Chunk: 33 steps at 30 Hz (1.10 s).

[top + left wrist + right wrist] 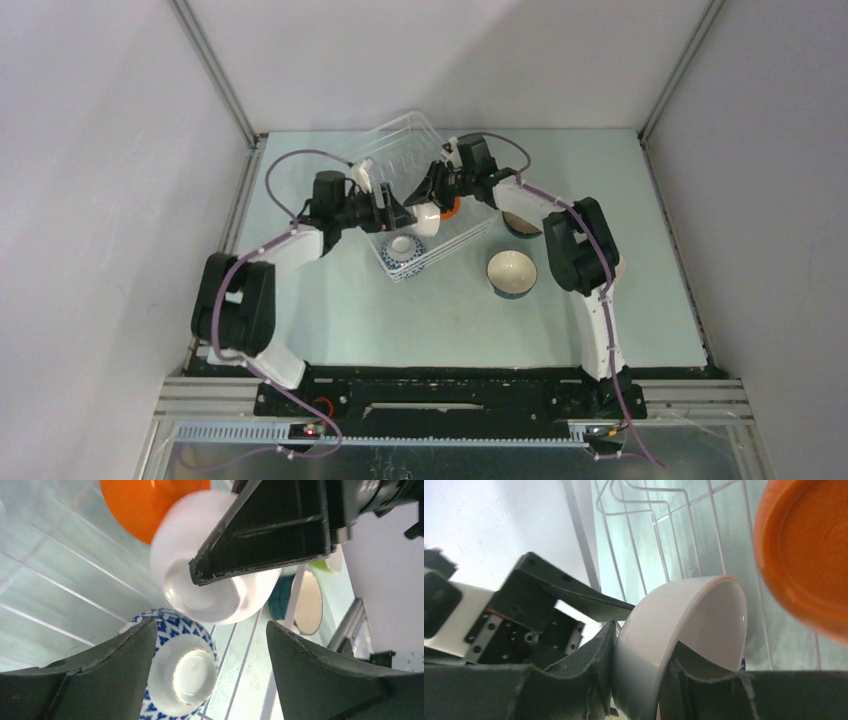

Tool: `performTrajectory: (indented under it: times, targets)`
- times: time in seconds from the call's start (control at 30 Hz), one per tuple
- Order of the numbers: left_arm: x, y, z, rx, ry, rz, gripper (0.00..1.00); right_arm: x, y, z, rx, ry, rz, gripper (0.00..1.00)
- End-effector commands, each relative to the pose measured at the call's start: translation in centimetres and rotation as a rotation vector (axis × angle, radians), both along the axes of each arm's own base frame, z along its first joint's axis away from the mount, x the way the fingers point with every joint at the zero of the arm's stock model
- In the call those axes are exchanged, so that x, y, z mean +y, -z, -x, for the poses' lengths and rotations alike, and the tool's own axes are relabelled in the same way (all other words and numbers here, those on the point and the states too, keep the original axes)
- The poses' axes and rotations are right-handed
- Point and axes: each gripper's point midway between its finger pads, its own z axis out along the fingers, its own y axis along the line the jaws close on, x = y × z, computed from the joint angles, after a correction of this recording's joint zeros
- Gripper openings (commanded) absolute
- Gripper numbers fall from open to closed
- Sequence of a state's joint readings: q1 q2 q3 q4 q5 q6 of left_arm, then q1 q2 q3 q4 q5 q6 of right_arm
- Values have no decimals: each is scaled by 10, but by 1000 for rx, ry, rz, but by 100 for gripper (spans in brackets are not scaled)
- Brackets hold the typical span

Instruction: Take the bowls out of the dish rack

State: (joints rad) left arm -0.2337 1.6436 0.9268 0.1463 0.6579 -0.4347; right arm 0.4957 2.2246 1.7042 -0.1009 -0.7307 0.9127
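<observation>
The left arm (240,300) and right arm (580,245) reach from the near edge toward the far middle of the bench (330,320), elbows bent outward and wrists nearly meeting. The left gripper (397,213) points right, its fingers (125,665) spread wide. The right gripper (644,645) points left, its fingers (594,665) pinching the wall of a white bowl (709,610).
</observation>
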Motion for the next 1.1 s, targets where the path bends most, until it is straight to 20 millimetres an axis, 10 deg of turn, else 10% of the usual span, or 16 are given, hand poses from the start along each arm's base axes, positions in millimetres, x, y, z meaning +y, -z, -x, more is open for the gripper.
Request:
performTrajectory:
  times: [0.0,0.2,0.43,0.7,1.07]
  targets:
    - [18,-52,-1,-147,-130,-24,87,-16,-78,4,-133,13,-19,0]
    - [34,-86,15,-209,-219,-46,90,-55,-125,5,-253,85,64,0]
    - [29,-85,17,-222,-247,-227,91,-169,-156,-14,-346,302,273,0]
    - [-1,-81,-20,-252,-308,-542,100,-341,-107,-26,-263,602,919,0]
    - [-48,-62,-86,-226,-289,-733,100,-428,-25,-42,-40,640,1476,0]
